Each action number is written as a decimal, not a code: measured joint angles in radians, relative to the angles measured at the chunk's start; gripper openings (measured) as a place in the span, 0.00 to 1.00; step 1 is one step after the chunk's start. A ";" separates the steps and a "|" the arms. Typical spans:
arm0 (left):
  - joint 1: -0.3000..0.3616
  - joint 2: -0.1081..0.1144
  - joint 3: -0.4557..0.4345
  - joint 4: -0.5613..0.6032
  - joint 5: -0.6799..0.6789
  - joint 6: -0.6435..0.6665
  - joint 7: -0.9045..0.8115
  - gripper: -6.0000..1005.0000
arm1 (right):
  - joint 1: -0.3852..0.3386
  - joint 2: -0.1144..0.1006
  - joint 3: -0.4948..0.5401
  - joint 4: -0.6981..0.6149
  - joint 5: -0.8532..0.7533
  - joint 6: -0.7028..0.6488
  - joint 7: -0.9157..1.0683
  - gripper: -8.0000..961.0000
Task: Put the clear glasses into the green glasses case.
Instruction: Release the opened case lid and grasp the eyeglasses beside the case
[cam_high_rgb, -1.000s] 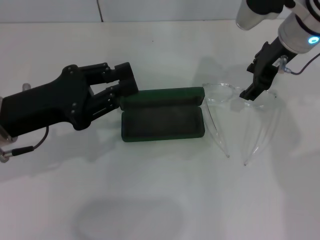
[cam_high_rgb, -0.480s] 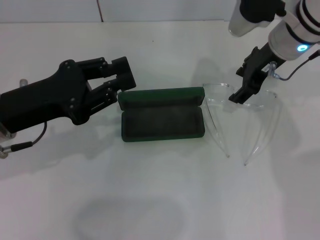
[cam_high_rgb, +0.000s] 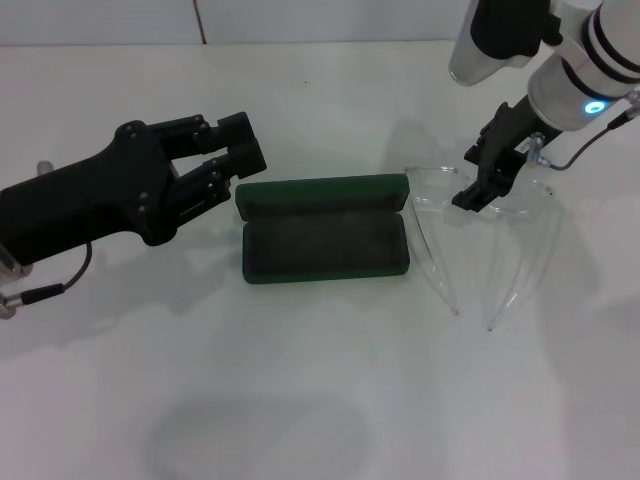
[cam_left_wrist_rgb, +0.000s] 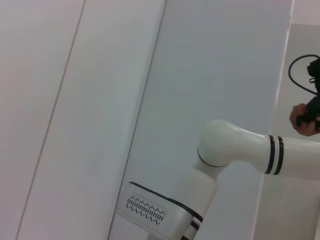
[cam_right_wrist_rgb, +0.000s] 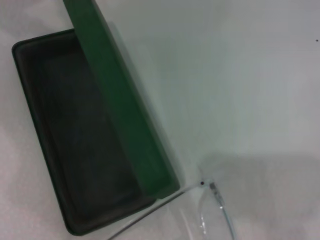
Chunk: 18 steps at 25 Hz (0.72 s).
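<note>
A white counter (cam_high_rgb: 300, 400) carries everything in the head view. The largest thing over it is the left arm's black claw (cam_high_rgb: 245, 155), reaching in from the left side; its fingers (cam_high_rgb: 215, 128) are spread a little with nothing between them, and their tips hang just beside the far left corner of the case.

The green glasses case (cam_high_rgb: 325, 240) lies open at the middle of the counter, long side running left to right. Its lid (cam_high_rgb: 325, 190) stands up along the far edge, and the dark-lined tray lies on the near side with nothing in it. The right wrist view shows the same tray and the raised green lid (cam_right_wrist_rgb: 120, 105) from above.

The clear glasses (cam_high_rgb: 480, 215) sit on the counter just to the right of the case, lens on the far side, the two thin arms unfolded and pointing toward the near edge. One lens corner lies close against the case's right end, as the right wrist view also shows (cam_right_wrist_rgb: 200, 200).

The right arm's claw (cam_high_rgb: 478, 192) comes down from the far right, its black tip at the top of the lens near the middle. Whether its fingers are parted or pressed on the lens cannot be told.
</note>
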 joint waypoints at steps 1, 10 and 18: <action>0.000 0.000 0.000 -0.001 0.000 -0.001 0.000 0.32 | 0.004 0.000 0.000 0.009 0.001 0.002 0.000 0.68; 0.003 -0.002 0.001 -0.002 -0.003 -0.010 0.000 0.32 | 0.011 0.000 -0.007 0.037 0.011 0.002 0.002 0.59; 0.009 -0.005 0.001 -0.002 -0.006 -0.010 0.000 0.33 | 0.001 -0.004 -0.006 0.036 0.016 0.000 0.006 0.46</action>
